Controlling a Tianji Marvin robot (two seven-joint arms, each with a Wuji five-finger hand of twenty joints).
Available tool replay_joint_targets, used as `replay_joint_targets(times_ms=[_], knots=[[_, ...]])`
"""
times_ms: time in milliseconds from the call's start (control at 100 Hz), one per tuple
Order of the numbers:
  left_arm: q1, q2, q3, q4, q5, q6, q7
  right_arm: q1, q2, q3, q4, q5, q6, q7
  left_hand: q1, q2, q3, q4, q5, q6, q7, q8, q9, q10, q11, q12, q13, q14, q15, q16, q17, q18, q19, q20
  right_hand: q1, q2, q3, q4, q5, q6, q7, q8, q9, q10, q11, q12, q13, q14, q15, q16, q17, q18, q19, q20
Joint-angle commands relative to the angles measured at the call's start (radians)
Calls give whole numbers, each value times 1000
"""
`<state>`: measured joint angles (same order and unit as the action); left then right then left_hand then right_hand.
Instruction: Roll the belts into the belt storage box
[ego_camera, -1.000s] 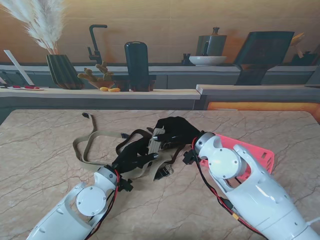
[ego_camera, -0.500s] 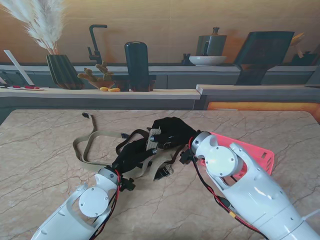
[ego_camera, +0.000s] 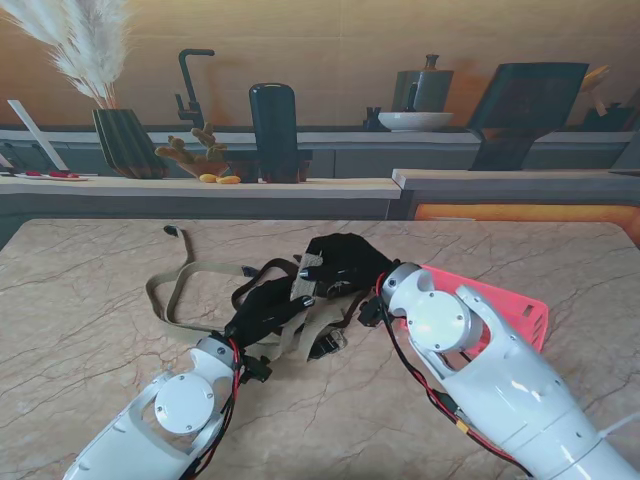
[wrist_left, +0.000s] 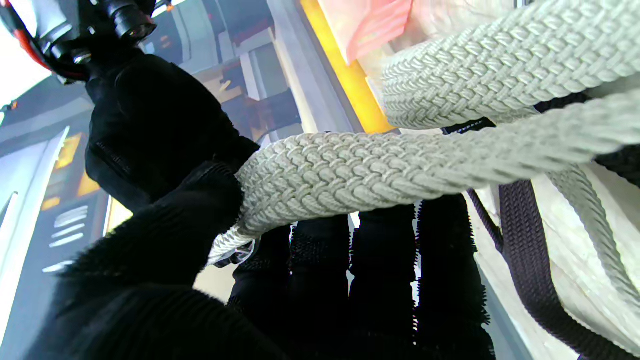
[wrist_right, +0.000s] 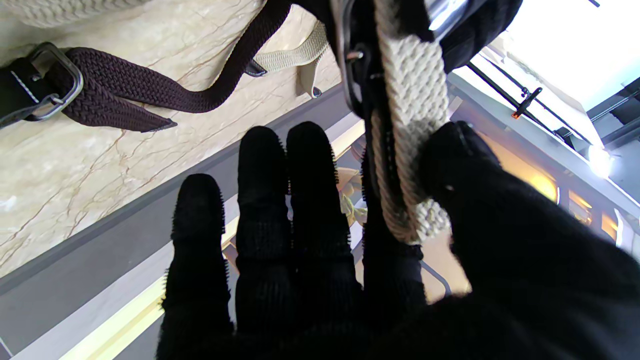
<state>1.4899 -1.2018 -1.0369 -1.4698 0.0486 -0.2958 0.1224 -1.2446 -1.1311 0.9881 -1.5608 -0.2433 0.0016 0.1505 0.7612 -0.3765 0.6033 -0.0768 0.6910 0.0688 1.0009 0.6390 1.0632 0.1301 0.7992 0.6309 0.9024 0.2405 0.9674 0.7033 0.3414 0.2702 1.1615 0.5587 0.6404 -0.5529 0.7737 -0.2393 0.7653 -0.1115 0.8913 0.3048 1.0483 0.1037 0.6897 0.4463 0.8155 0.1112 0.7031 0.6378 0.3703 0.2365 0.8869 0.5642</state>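
Three belts can be counted on the marble table (ego_camera: 90, 300): two beige braided belts (ego_camera: 165, 290) and one dark brown braided belt (ego_camera: 262, 270). Both hands wear black gloves and meet over the tangle at the middle of the table.

The left hand (ego_camera: 268, 308) has a beige belt pinched between its thumb and the fingers (wrist_left: 380, 250); in the left wrist view the woven band crosses right over the four fingertips, with the thumb pressed on it from the other side. The right hand (ego_camera: 345, 265) grips the same beige belt; in the right wrist view the band runs between the thumb (wrist_right: 450, 160) and the forefinger, while the other three fingers stand straight and close together, holding nothing. So both hands are closed on one beige belt, and the two hands nearly touch.

Beyond the right hand's fingertips the dark brown belt lies loose on the table, its one metal buckle (wrist_right: 47, 80) visible. The long free ends of the beige belts loop out on the table to the left of the left hand's fingers.

One red belt storage box (ego_camera: 510, 305) sits behind the right wrist, partly hidden by the right forearm. No belt can be seen in its visible part.
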Motion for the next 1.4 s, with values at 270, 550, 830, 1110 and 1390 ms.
replay_joint_targets(times_ms=[270,550,830,1110,1390], knots=[[46,0,-20,-72,-157,78,-74,-20,-11,16,-7,-42,-24,-55,-35,-45,163,59,75,8,108,59,92,24,113,53,103,10,132,52,40,-18,102,50,-141,85,52,103,-167,-36,-205,147,-213,41,-85,-28,-104,-13,-103,-55,-30,-34,-49,43],[78,-6,-48,-132,-283,194,-101,-19,-19,31,74,-279,-217,-255,-15,-7,130,40,87,62,115,76,122,29,121,45,132,35,152,33,50,0,139,68,-218,-2,157,145,-420,-109,-240,253,-447,14,-80,-48,-201,-61,-148,-102,-62,-73,-68,37],[96,-21,-79,-177,-417,323,-103,38,-8,0,214,-569,-432,-481,31,110,-29,26,101,96,105,85,137,29,113,13,146,44,153,-8,61,5,151,75,-143,-139,289,126,-607,-329,-61,216,-564,-45,-73,-103,-291,-77,-203,-186,-117,-98,-37,-9],[88,-45,-84,-205,-579,416,-79,132,11,-115,336,-735,-486,-633,109,166,-164,12,58,98,95,86,99,21,104,3,117,34,137,-18,41,-13,137,70,-157,-155,270,111,-556,-333,-19,180,-632,-2,-44,-104,-350,-55,-169,-194,-175,-91,9,-33],[75,-62,-61,-218,-649,435,-36,182,-2,-183,415,-739,-479,-712,113,178,-187,16,50,92,95,76,95,16,97,-7,114,20,130,-25,46,-30,134,67,-177,-98,261,111,-488,-322,17,168,-608,7,2,-91,-350,-51,-120,-187,-190,-86,52,-49]])
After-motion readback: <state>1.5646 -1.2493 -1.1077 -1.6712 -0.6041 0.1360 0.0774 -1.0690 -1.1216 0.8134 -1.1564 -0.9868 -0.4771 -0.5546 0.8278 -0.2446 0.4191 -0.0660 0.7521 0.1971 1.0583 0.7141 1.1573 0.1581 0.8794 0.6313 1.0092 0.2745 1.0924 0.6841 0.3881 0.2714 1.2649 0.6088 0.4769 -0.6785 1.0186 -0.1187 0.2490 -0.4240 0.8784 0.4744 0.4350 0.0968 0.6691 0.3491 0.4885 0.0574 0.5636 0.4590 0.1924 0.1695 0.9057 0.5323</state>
